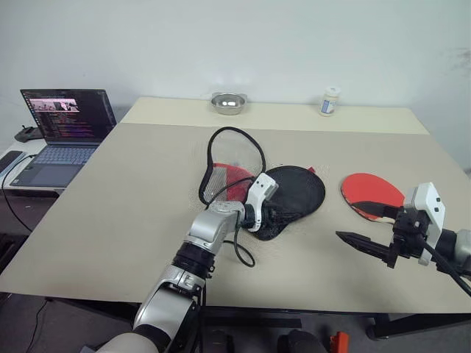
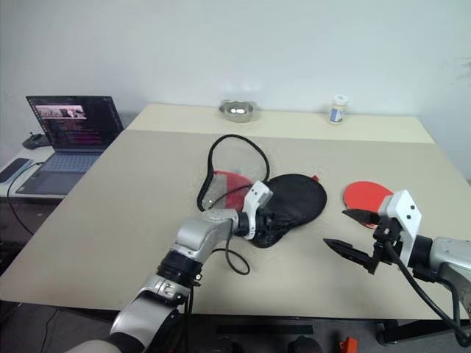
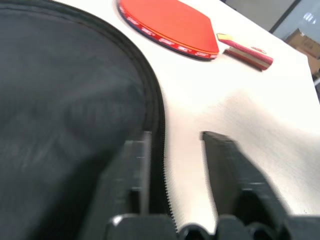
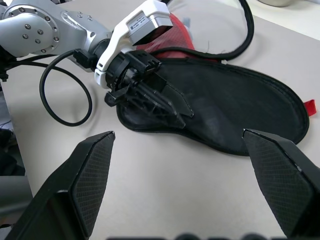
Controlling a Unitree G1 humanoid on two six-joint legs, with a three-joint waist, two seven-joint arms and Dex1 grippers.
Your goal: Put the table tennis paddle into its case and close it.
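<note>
Head pair: high, looking forward and down over the worktop (image 1: 132, 191). Wrist views: close and low along each gripper, both sharing the black case (image 4: 235, 110) with the head pair.

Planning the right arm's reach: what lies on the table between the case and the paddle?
Only bare table lies between the case and the paddle, as the left eye view shows.

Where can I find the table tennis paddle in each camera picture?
Left eye view: table tennis paddle lies right of the black case.
Right eye view: right of the case, partly behind the right gripper.
Left wrist view: red blade beyond the case edge.
Right wrist view: not in it.
Shared landmark: the case.
</note>
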